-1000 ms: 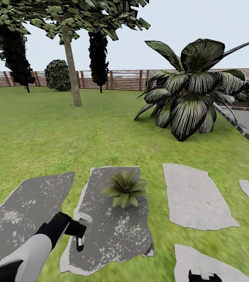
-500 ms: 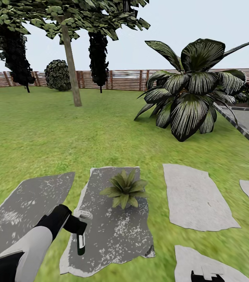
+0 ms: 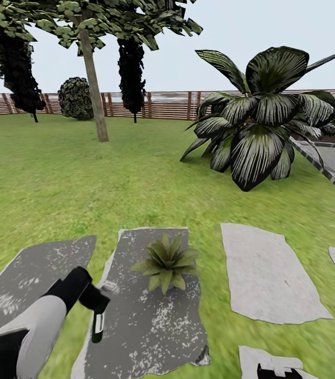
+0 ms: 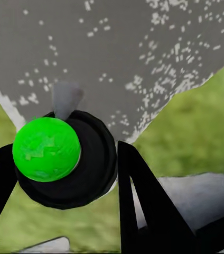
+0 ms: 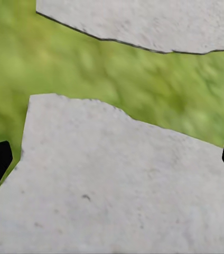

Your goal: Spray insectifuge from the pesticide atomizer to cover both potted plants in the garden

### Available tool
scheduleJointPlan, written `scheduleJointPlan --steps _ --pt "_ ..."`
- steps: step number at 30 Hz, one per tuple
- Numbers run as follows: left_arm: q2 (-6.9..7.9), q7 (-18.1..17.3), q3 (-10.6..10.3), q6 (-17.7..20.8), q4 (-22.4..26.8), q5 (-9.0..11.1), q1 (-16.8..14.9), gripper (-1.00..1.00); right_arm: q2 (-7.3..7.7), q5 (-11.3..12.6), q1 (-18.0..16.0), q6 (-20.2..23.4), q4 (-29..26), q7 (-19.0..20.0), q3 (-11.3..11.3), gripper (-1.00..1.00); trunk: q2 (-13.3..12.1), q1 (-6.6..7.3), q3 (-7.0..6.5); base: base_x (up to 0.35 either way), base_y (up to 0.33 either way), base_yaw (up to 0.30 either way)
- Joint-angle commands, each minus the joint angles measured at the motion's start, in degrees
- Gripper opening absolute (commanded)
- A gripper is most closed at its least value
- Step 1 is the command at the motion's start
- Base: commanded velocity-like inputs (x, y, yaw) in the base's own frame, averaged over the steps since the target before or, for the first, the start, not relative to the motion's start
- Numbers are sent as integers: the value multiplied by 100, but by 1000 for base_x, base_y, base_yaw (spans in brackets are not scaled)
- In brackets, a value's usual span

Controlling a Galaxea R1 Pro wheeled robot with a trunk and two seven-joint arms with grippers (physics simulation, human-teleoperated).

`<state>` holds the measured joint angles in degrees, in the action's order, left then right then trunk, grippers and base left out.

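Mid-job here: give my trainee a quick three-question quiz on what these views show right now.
1. True or false: the potted plant stands on a grey stepping slab.
2. What does the left gripper hold?
A. a watering can
B. the spray bottle
C. nothing
3. Fill in: in the right wrist view, the right gripper hangs over a pale ____ with grass beside it.

Key:
1. True. The pot sits on the speckled slab, not on the lawn.
2. B. The bottle hangs downward from the gripper, beside the plant and apart from its leaves.
3. Slab. The fingertips sit far apart at the picture's edges with nothing between them.
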<state>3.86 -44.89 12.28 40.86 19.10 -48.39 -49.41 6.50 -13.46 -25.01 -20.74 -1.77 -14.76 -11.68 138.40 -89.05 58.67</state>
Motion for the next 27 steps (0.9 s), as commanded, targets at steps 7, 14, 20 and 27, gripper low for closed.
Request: scheduleJointPlan --steps 7,14,20,27 --pt "147 -722 55 37 187 -434 -52 -100 0 -60 -4 -18 7 -17 -45 100 2 1 5 0 0 0" --pt "130 -758 47 45 407 -444 -37 -100 0 -60 -4 -18 9 -18 -45 100 2 1 5 186 0 0" --pt "105 -758 47 45 411 -444 -34 -100 0 -60 -4 -18 9 -18 -45 100 2 1 5 325 -25 0" --pt "95 -758 38 45 397 -433 -34 -100 0 -60 -4 -18 10 -18 -45 100 2 1 5 265 -163 0"
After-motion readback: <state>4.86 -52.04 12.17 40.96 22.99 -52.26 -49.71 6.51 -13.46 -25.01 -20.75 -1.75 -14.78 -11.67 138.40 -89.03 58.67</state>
